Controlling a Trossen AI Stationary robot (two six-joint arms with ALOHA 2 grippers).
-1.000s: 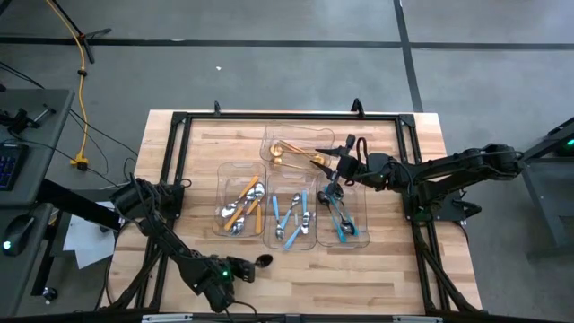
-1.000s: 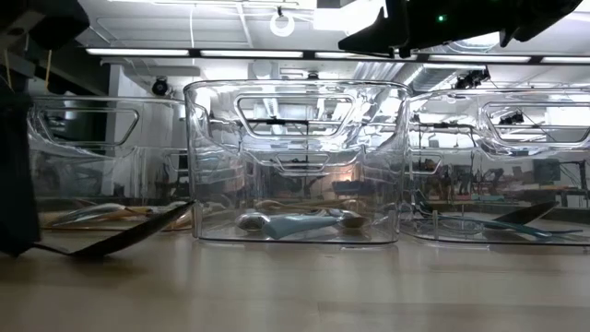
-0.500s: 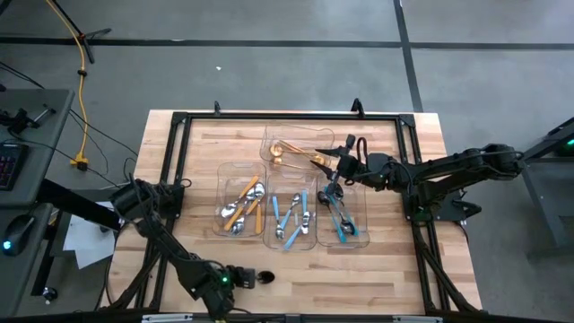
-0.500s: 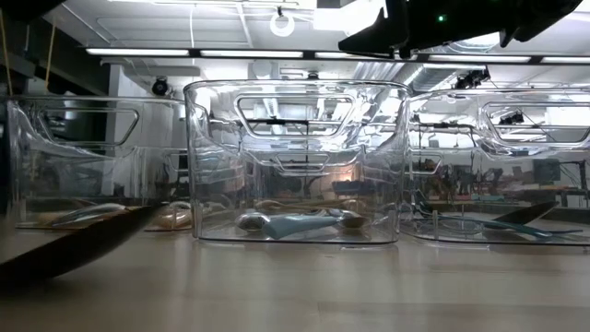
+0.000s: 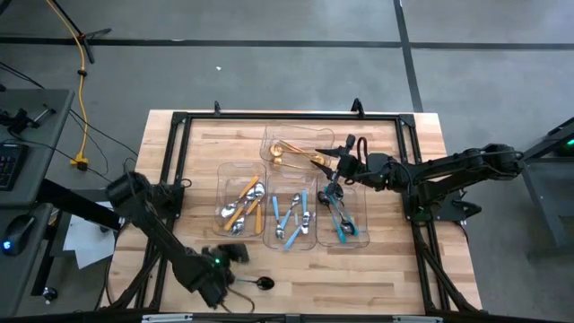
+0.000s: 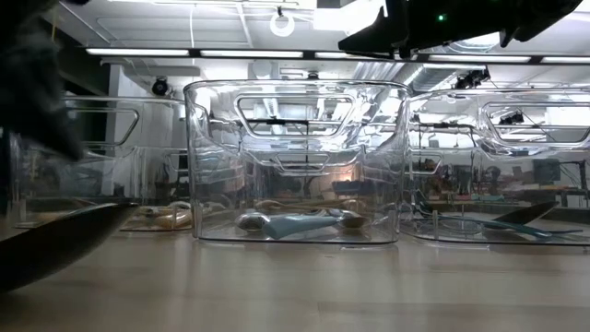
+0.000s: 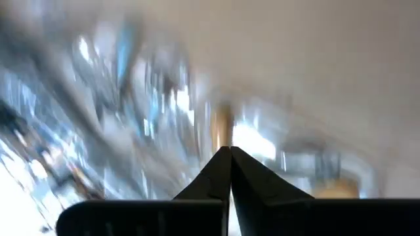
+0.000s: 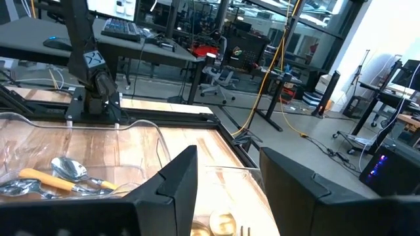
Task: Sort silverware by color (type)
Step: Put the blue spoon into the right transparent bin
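A dark spoon [image 5: 262, 283] lies flat on the wood near the table's near edge; it shows large and close in the low view [image 6: 55, 247]. My left gripper [image 5: 237, 254] hangs above the table, left of the spoon and farther in, shut, with nothing between its fingers [image 7: 230, 160]. My right gripper [image 5: 334, 165] hovers open [image 8: 226, 190] over the clear trays, holding nothing. The trays hold gold pieces [image 5: 289, 151], orange-handled spoons [image 5: 242, 205], light-blue-handled pieces [image 5: 291, 218] and teal-handled pieces [image 5: 341, 213].
Several clear plastic trays [image 6: 295, 166] stand in a group at the table's middle. A black frame [image 5: 179, 121] runs around the tabletop. Bare wood lies between the trays and the near edge, around the dark spoon.
The dark spoon has slid along the table toward the near edge and now lies by itself. My left gripper went with it toward the near edge, then pulled back up and toward the trays, turning as it went. The right arm kept still.
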